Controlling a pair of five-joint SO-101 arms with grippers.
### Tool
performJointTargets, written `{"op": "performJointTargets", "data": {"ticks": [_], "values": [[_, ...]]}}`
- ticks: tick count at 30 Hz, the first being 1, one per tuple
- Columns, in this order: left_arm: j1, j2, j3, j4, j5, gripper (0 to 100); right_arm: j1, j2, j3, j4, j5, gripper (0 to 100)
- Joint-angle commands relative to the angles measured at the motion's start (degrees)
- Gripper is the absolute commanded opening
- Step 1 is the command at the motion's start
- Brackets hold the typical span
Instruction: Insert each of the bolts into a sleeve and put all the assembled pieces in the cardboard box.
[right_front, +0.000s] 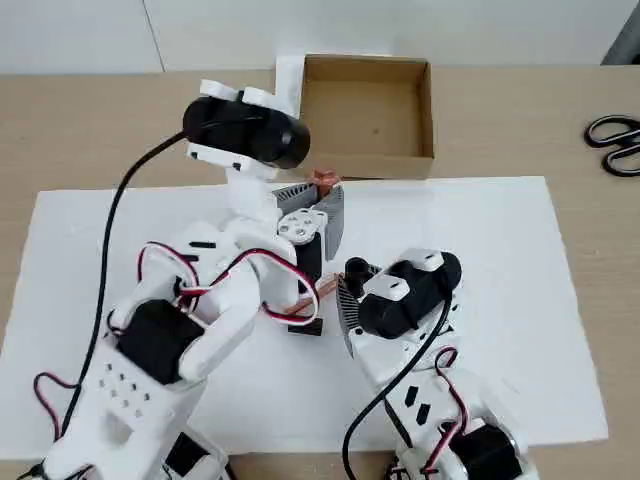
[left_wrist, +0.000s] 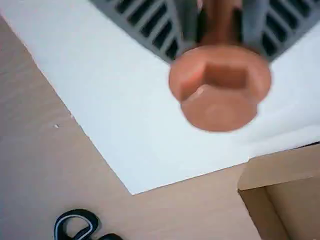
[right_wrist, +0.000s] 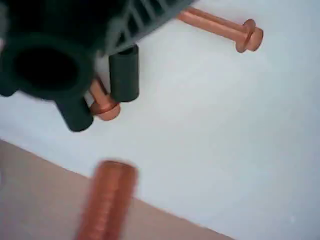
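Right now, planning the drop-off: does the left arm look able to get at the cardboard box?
Probably yes. The left gripper, shut on a bolt, sits just short of the near wall of the cardboard box; its top is open, nothing stands between.

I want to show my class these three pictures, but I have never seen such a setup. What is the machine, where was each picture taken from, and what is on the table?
These are two small robot arms at a table. One picture looks down from above; the other two come from cameras on each arm's wrist. The left tool is closed on an orange bolt near the cardboard box. On the white sheet are loose bolts and a black sleeve. Scissors rest farther off on the bare table.
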Motion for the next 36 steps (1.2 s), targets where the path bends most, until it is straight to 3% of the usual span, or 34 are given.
{"op": "performJointTargets", "data": {"ticks": [1,11,26,36], "values": [[0.26,-1.49,0.84,-6.33,0.18,1,-0.22,0.22,-0.35,-0.4,-0.53,0.3],[3.96,-1.49,1.1,-6.24,0.35,1,-0.22,0.22,-0.35,-0.4,-0.53,0.3],[6.51,-1.58,1.1,0.0,0.35,1,-0.22,0.22,-0.35,-0.4,-0.62,0.3],[6.15,-1.58,1.1,-1.58,0.44,1,-0.13,0.22,-0.35,-0.4,-0.62,0.3]]}}
